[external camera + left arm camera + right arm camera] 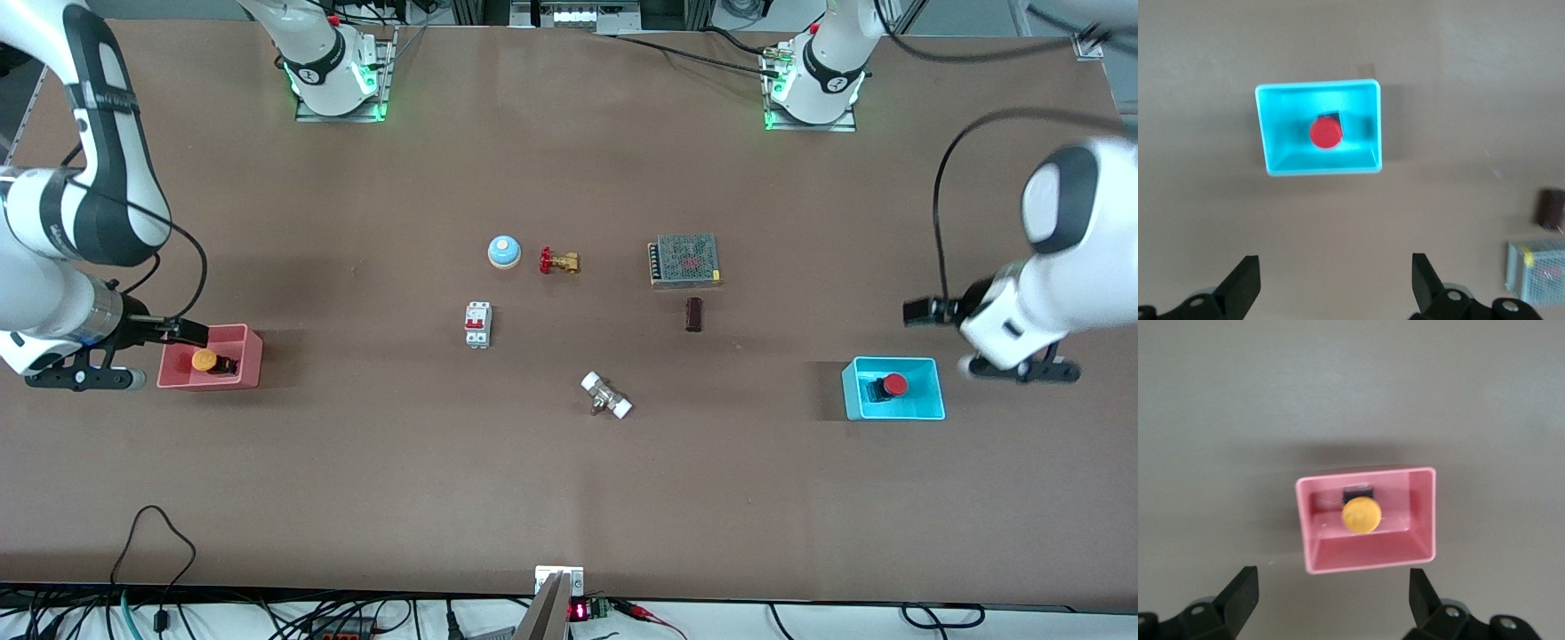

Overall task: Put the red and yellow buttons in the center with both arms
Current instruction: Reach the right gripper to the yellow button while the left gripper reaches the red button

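Left tool point(1331, 293) hovers open beside the cyan bin point(893, 411), which holds the red button point(893, 385); right tool point(1331, 610) hovers open beside the pink bin point(210, 380), which holds the yellow button point(204, 360); counter point(569, 462) center carries neither button.

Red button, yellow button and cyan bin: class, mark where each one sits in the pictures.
Red button point(1325, 132), left wrist view: on the round red cap.
Yellow button point(1361, 515), right wrist view: on the round yellow cap.
Cyan bin point(925, 412), front view: on its rim nearest the camera.
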Action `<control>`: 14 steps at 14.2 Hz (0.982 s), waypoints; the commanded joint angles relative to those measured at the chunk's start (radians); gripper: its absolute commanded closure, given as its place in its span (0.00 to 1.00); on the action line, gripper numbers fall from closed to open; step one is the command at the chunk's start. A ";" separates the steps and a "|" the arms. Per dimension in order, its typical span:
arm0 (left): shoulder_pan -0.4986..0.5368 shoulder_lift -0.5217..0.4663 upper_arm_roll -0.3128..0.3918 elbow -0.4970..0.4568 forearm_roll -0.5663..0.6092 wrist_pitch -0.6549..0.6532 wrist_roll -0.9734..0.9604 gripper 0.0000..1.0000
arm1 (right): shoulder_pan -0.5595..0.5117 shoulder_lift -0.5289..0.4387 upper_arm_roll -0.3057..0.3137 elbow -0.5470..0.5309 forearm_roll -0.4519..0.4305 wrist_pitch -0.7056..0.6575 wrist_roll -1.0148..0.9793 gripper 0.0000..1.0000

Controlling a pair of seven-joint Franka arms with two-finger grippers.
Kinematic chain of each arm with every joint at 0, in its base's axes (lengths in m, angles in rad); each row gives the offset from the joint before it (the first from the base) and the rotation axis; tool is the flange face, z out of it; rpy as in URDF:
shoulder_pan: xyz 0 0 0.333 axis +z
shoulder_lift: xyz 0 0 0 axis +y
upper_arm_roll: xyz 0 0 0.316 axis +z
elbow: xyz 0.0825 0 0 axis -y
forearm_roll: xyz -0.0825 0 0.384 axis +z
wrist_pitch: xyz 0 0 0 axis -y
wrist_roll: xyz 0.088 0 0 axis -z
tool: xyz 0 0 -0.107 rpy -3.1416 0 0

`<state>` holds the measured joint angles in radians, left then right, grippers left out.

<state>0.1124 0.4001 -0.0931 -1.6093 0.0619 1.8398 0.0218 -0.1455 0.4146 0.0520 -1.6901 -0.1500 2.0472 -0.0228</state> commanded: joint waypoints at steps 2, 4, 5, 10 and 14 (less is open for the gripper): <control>0.026 0.094 -0.007 -0.018 0.016 0.158 0.020 0.00 | -0.032 0.030 0.011 -0.058 -0.031 0.118 -0.038 0.00; 0.026 0.129 -0.007 -0.052 0.016 0.273 0.018 0.00 | -0.042 0.052 0.011 -0.072 -0.031 0.168 -0.084 0.00; 0.026 0.144 -0.007 -0.058 0.016 0.312 0.018 0.00 | -0.046 0.062 0.011 -0.072 -0.029 0.182 -0.091 0.00; 0.035 0.209 -0.005 -0.066 0.018 0.423 0.024 0.00 | -0.055 0.102 0.011 -0.080 -0.029 0.228 -0.094 0.00; 0.059 0.236 -0.005 -0.086 0.016 0.487 0.072 0.01 | -0.060 0.131 0.011 -0.082 -0.031 0.255 -0.101 0.00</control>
<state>0.1489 0.6310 -0.0926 -1.6772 0.0628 2.2911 0.0617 -0.1915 0.5413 0.0518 -1.7577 -0.1647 2.2693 -0.1057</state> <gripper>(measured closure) 0.000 0.000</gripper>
